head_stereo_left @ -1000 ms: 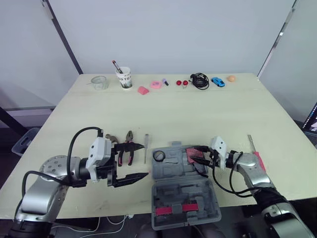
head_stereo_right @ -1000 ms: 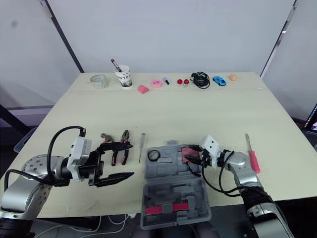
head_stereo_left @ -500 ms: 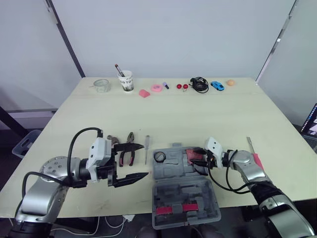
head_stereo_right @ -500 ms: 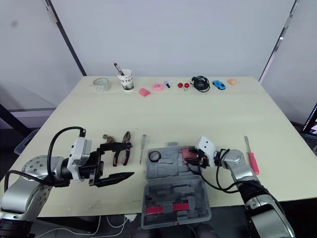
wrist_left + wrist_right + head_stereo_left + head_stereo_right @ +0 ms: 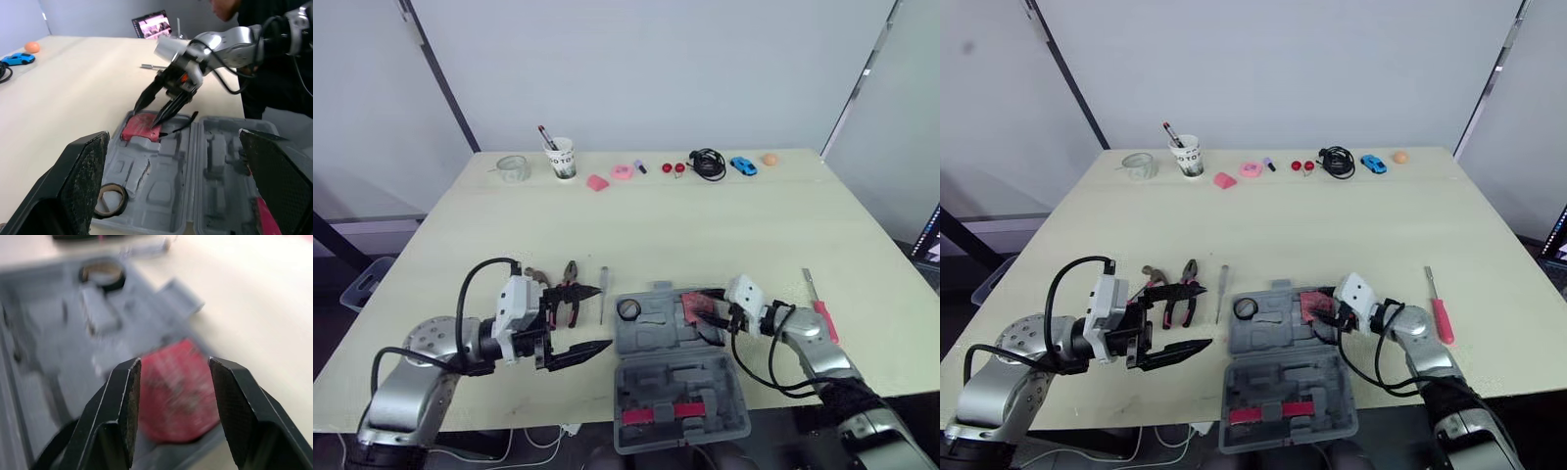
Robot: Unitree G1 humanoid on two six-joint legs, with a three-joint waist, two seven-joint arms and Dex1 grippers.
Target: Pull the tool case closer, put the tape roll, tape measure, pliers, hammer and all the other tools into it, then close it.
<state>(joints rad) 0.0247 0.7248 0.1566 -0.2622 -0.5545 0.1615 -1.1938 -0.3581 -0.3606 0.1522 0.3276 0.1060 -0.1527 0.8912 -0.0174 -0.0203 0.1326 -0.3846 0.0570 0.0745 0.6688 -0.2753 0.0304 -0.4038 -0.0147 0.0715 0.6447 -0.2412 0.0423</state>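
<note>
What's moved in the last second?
The left gripper, open, edged slightly toward the tool case. The right gripper stays closed on the red tape measure in the case. Nothing newly grasped or released. The tape roll and pliers are unmoved.

Along the far edge of the table point(image 5: 705, 225) I see, left to right, a paper cup point(image 5: 562, 158) holding pens, a pink wedge point(image 5: 597, 182), a pink ring point(image 5: 623, 171), two red balls point(image 5: 673, 168), a coiled black cable point(image 5: 708, 163), a blue toy car point(image 5: 743, 164) and an orange ball point(image 5: 770, 158).

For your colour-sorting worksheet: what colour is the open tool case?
The case is grey, shown best in the left eye view.
</note>
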